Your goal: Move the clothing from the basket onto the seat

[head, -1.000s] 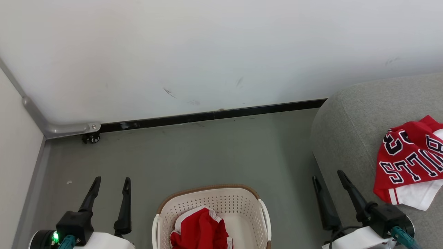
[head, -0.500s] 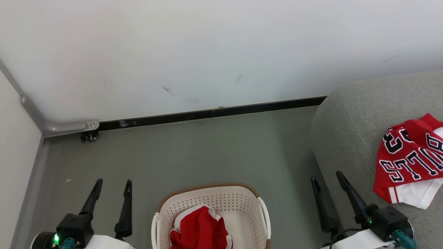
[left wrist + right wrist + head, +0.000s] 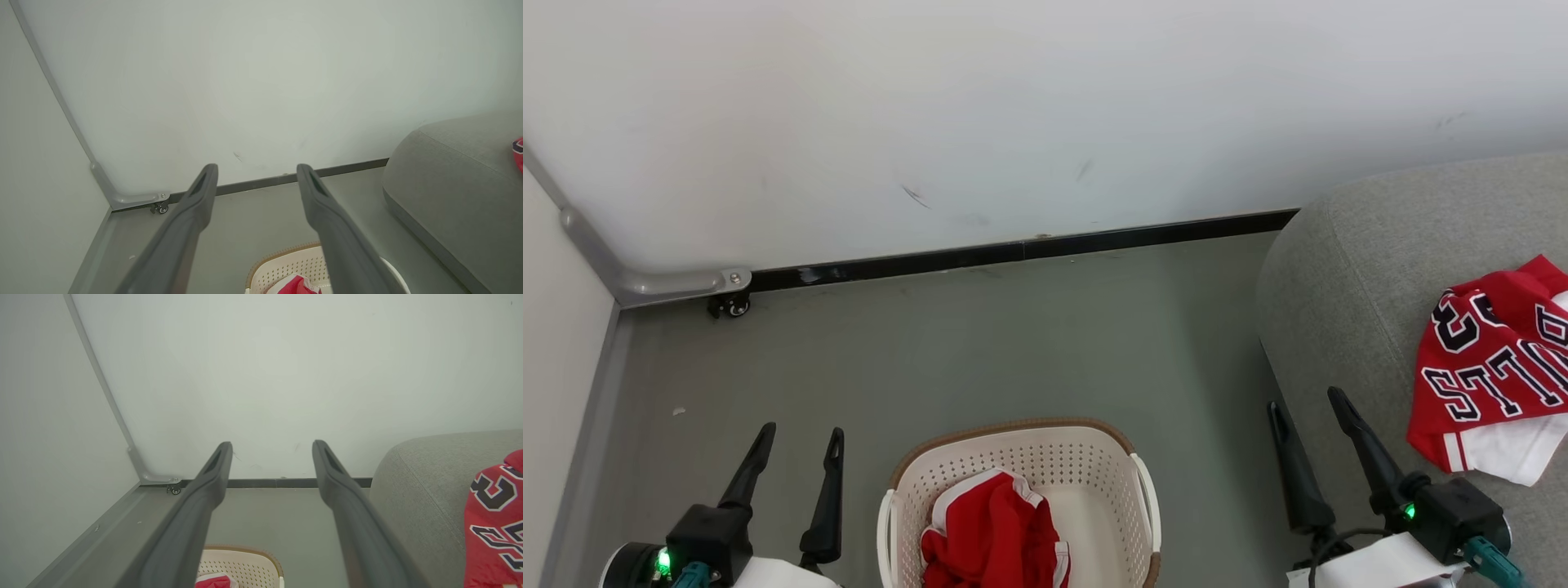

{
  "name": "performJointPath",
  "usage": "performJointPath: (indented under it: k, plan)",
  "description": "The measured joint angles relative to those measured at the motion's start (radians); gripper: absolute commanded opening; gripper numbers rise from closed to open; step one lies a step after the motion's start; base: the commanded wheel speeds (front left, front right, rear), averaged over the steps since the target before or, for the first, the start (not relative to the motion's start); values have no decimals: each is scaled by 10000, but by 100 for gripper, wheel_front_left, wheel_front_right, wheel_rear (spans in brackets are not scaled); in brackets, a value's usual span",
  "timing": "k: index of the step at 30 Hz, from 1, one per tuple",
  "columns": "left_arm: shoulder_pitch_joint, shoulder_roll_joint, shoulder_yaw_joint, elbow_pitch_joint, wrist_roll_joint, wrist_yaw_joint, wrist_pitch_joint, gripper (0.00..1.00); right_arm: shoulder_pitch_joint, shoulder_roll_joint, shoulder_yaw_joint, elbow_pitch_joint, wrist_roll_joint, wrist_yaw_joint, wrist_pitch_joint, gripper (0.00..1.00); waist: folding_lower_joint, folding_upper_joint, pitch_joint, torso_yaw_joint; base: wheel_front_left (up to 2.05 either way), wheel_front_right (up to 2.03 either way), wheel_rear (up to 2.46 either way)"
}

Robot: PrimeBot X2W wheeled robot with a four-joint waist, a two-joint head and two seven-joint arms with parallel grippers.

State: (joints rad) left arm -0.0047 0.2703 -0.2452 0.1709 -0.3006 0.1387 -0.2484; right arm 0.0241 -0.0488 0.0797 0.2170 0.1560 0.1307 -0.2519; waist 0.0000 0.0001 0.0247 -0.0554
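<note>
Standing here, I see the cream perforated laundry basket (image 3: 1013, 431) on the grey-green floor (image 3: 1013, 335), right in front of the robot and between its two arms. A bunched pair of red shorts (image 3: 996, 535) with white trim lies inside it, heaped toward the basket's left half, with bare plastic bottom showing to the right of it.

The red jersey (image 3: 1490, 367) is on the grey sofa seat (image 3: 1347, 302), off to the robot's right. It lies crumpled, with its black, white-edged lettering and a large "3" facing up, and a white patch of cloth shows at its near edge. It reaches the right border of the head view, so I cannot see all of it.

The left gripper (image 3: 801, 430) hangs above the floor just left of the basket. Its two dark fingers are spread wide apart, with nothing between them. The right gripper (image 3: 1304, 400) hangs by the rounded front corner of the seat, near the jersey but apart from it. Its fingers are splayed just as wide and are equally empty. Both sets of fingers point toward the white wall (image 3: 1029, 106).

A black baseboard (image 3: 1029, 249) runs along the foot of that wall. At its left end, a small caster wheel (image 3: 731, 307) sits under a grey metal bracket (image 3: 674, 284).
</note>
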Motion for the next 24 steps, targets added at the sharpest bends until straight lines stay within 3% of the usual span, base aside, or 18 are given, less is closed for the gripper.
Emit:
performJointPath:
  k: [9, 24]
  plan:
    - [-444, 19, -359, 136, 334, -378, 0, 100, -105, 6, -61, -362, -115, 0, 0, 100, 0, 0, 364, -53, 0, 0, 0]
    - [-1737, -56, -1108, 1636, 683, -965, 31, 100, -375, 17, -644, -988, -393, 0, 0, 100, 0, -1, 1362, -285, 0, 0, 0]
